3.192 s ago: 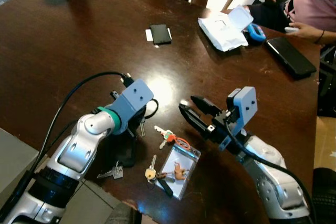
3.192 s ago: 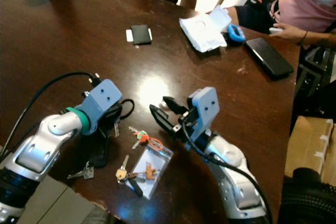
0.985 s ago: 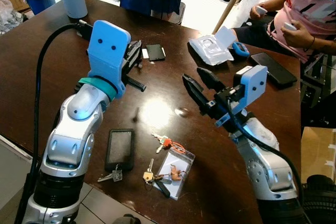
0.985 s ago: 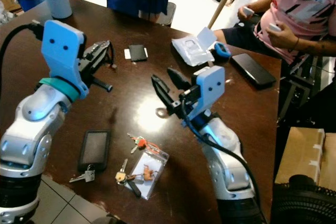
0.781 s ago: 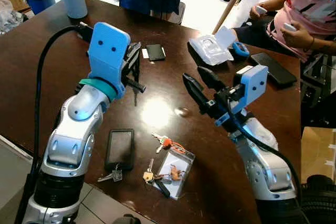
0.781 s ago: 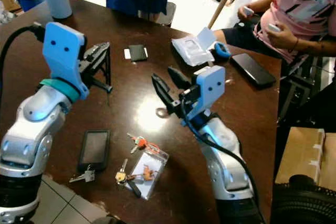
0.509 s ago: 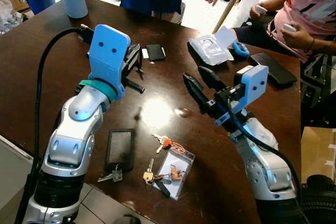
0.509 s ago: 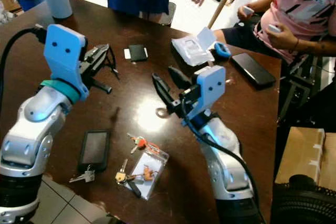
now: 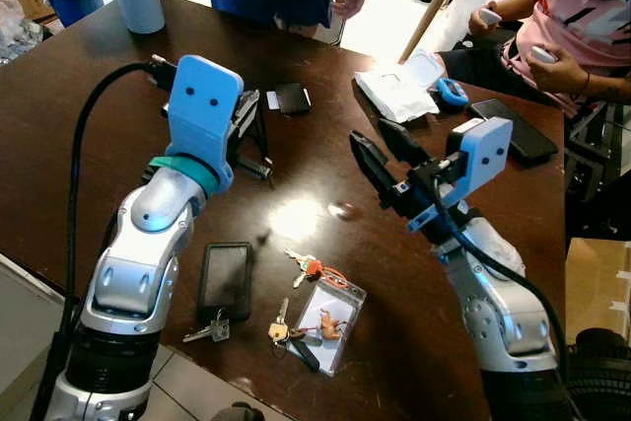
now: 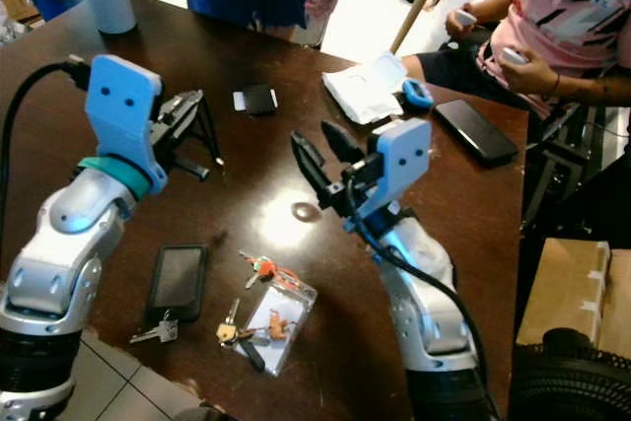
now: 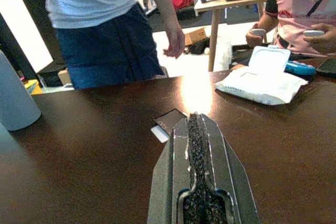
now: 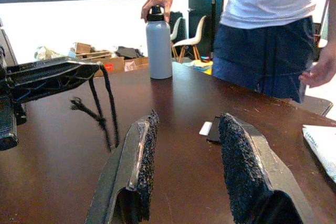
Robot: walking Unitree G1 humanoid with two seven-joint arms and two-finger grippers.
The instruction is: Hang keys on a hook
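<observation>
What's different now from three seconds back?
The left gripper has lifted off the table, shut on a black cord loop that now dangles. The right gripper rose too, fingers open and empty. Keys with badge and phone stayed on the table.

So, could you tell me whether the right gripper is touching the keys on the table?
Apart: in the left eye view, the right gripper hangs open, well clear of the keys.

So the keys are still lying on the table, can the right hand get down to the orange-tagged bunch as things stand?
Probably yes: the right hand hangs open above the table, and nothing lies over the keys.
</observation>
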